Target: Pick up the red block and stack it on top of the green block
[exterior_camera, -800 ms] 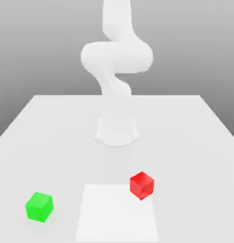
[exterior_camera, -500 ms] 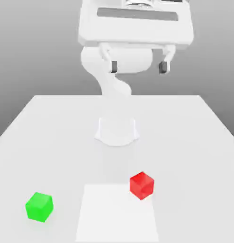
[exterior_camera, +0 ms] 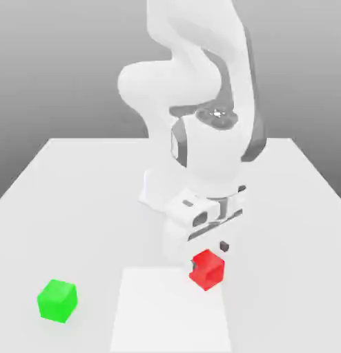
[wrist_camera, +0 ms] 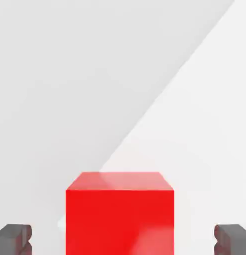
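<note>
The red block [exterior_camera: 206, 269] rests on the white table [exterior_camera: 76, 200], right of centre in the exterior view. My gripper [exterior_camera: 207, 255] hovers right above it, open, with one dark fingertip [exterior_camera: 224, 245] showing past the cube's far corner. In the hand view the red block [wrist_camera: 119, 211] sits between the two dark fingertips [wrist_camera: 13, 239], which stand wide apart with a gap on each side, and the gripper [wrist_camera: 123, 240] holds nothing. The green block [exterior_camera: 57, 300] lies alone near the front of the table on the exterior view's left, well away from the gripper.
A lighter square patch [exterior_camera: 170, 310] marks the table at the front, its corner by the red block. The arm's round base [exterior_camera: 159, 193] stands at mid-table behind the hand. The table's edges run along both sides.
The hand has come down from high above the table to just over the red block and has turned about its axis. Neither block has moved.
</note>
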You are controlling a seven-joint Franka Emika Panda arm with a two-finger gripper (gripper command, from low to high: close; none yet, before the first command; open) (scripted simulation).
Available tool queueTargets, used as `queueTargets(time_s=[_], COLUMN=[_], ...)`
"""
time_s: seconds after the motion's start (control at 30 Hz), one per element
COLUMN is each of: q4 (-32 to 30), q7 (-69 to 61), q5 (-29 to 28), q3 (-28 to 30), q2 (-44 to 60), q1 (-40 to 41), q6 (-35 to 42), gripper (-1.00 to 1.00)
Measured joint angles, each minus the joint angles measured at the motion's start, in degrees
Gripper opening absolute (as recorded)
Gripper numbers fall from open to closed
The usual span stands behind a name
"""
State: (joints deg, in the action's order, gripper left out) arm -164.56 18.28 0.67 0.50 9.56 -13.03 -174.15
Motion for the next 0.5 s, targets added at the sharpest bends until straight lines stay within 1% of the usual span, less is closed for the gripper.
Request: queueTargets(time_s=[0.03,0.27,0.5], q4=[0.2,0.1,-1.7], q7=[-0.1,0.1,0.6], q5=[0.1,-0.1,-0.8], q3=[-0.1,-0.2,0.1], q2=[1.2,1.1,-12.0], q1=[0.1,0.2,0.1], q6=[-1.1,-0.9,10.4], gripper=[-1.00,-1.00,-1.00])
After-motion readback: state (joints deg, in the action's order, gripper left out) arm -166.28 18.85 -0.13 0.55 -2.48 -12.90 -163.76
